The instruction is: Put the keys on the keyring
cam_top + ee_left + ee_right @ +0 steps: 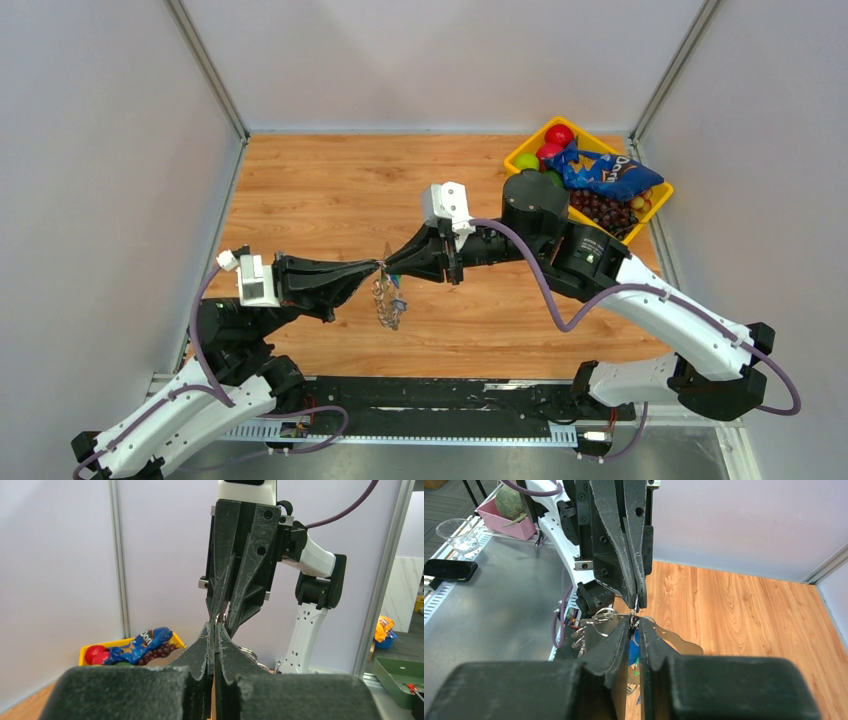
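Observation:
My two grippers meet tip to tip above the middle of the table. My left gripper (374, 268) is shut on the keyring (636, 602), a thin silver ring pinched at its tips. My right gripper (392, 264) is shut on thin metal at its tips, with a blue-capped key (634, 644) showing in the narrow gap between its fingers. More silver rings (605, 620) and a flat silver piece (676, 641) hang beside it. The chain and the other keys (387, 303) dangle below the meeting point. In the left wrist view my left gripper (215, 626) is closed tight, with ring loops (248, 654) behind it.
A yellow basket (523, 150) at the back right holds red and green fruit, dark grapes and a blue chip bag (605, 173). White walls enclose the wooden table (330, 190) on three sides. A metal rail (440, 400) runs along the near edge.

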Motion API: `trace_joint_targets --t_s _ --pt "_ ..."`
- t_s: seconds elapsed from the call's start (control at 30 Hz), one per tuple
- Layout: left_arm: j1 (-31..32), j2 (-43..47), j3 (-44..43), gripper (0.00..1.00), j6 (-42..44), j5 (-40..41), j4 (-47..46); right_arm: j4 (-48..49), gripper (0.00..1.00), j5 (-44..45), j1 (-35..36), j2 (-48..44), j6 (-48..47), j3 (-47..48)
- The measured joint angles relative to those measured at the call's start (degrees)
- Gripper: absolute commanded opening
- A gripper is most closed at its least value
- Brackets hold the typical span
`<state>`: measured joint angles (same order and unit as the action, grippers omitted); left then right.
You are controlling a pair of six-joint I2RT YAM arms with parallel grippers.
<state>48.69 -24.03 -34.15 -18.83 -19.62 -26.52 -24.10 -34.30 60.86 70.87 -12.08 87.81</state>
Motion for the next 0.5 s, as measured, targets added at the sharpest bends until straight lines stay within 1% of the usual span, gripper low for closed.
trace_joint_targets --t_s 0.03,0.07,0.33,0.4,0.43,0.47,0.5 --pt "0.00 0.00 0.00 0.00 0.00 0.00 -0.02 0.00 0.02 0.07 0.09 0.02 0.07 0.00" --pt "0.00 0.00 0.00 0.00 0.00 0.02 -0.04 0.00 0.00 0.07 0.13 0.02 0.09 0.00" --pt "0.00 0.24 0.00 0.01 0.00 0.07 -0.33 0.33 0.00 0.90 0.63 0.02 0.15 0.00" --pt "0.00 0.35 0.00 0.09 0.02 0.09 -0.22 0.37 0.00 1.22 0.76 0.00 0.17 0.00" --pt "0.00 0.39 -0.04 0.16 0.04 0.07 0.11 0.31 0.00 1.49 0.85 -0.02 0.22 0.00" --pt "0.00 0.42 -0.26 0.19 0.09 -0.02 0.81 0.13 0.00 1.73 0.90 -0.04 0.33 0.00" --pt "-0.02 0.42 -0.72 0.26 0.50 -0.13 1.90 -0.13 0.00 2.03 0.92 -0.09 0.50 0.00"
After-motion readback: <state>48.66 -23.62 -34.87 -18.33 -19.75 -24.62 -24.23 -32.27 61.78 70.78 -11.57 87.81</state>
